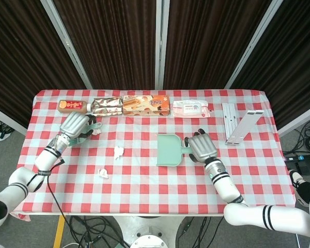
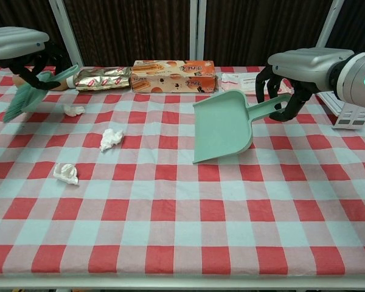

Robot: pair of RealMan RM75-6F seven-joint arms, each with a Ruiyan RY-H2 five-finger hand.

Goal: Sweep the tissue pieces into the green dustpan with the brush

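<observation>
My right hand (image 1: 202, 147) (image 2: 290, 73) grips the handle of the green dustpan (image 1: 169, 150) (image 2: 224, 126), which hangs tilted with its front edge down near the cloth, right of centre. My left hand (image 1: 76, 126) (image 2: 21, 52) holds the green brush (image 2: 25, 96) up at the back left, bristles pointing down. Three white tissue pieces lie on the checked cloth: one (image 1: 96, 131) (image 2: 73, 110) just under the brush, one (image 1: 118, 152) (image 2: 111, 138) further right, one (image 1: 103, 173) (image 2: 66, 173) nearest the front.
Along the back edge lie a bottle (image 1: 72, 106), a foil packet (image 1: 107, 106), an orange snack box (image 1: 145, 105) (image 2: 173, 75) and a white pack (image 1: 190, 108). A white metal stand (image 1: 239, 122) sits at the back right.
</observation>
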